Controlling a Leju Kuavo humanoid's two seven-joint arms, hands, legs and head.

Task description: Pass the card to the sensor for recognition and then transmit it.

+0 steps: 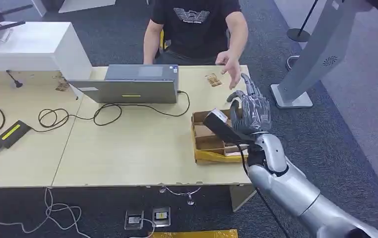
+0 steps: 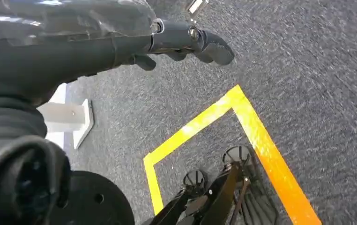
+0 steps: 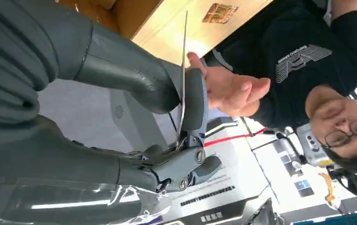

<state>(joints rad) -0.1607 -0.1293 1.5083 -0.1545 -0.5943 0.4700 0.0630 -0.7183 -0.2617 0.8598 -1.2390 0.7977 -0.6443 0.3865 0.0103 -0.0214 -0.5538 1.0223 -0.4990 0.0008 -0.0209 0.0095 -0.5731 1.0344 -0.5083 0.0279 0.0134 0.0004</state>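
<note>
My right hand [image 1: 250,111] pinches card [image 3: 184,70], raised near person's open hand [image 1: 231,67]; my left hand [image 2: 186,40] empty, fingers loosely apart, over floor

A grey laptop [image 1: 130,85] (lid up) stands on the table [image 1: 127,153], beside a cardboard box [image 1: 212,141].

Grey right hand [image 1: 250,113], perhaps pale card [image 3: 184,51], black-shirted person [image 1: 197,22]
</note>
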